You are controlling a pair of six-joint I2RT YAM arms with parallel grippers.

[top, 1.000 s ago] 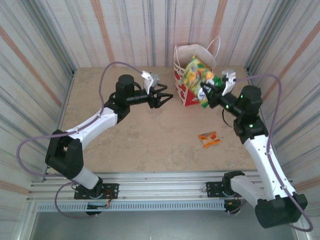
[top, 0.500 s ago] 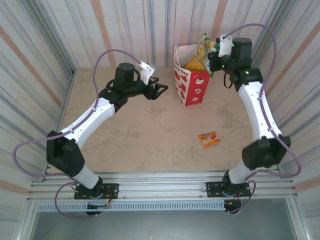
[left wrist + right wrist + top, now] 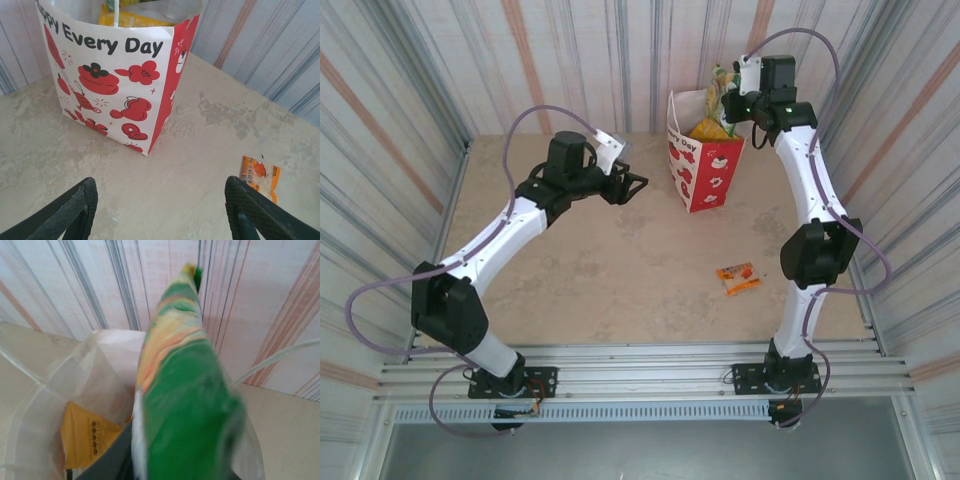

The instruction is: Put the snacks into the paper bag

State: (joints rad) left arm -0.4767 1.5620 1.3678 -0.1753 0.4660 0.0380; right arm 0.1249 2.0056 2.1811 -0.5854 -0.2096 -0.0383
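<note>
Snacks, top view: the paper bag (image 3: 705, 165) stands upright at the far side of the table (image 3: 620, 270), with a yellow packet (image 3: 708, 128) inside it. The right gripper (image 3: 728, 97) hangs over the bag mouth with a green packet (image 3: 720, 78) at its jaws. One orange packet (image 3: 739, 277) lies on the table, well apart from the bag. The left gripper (image 3: 632, 185) is open and empty, beside the bag.

Left wrist view: spread fingers (image 3: 70, 210) face the bag's printed side. The orange packet lies to the right.

Right wrist view: the green packet, blurred, stands above the bag opening. Whether the jaws clamp it cannot be determined.

Assessment: well advanced. The green packet is not yet inside, and the orange packet awaits collection.
</note>
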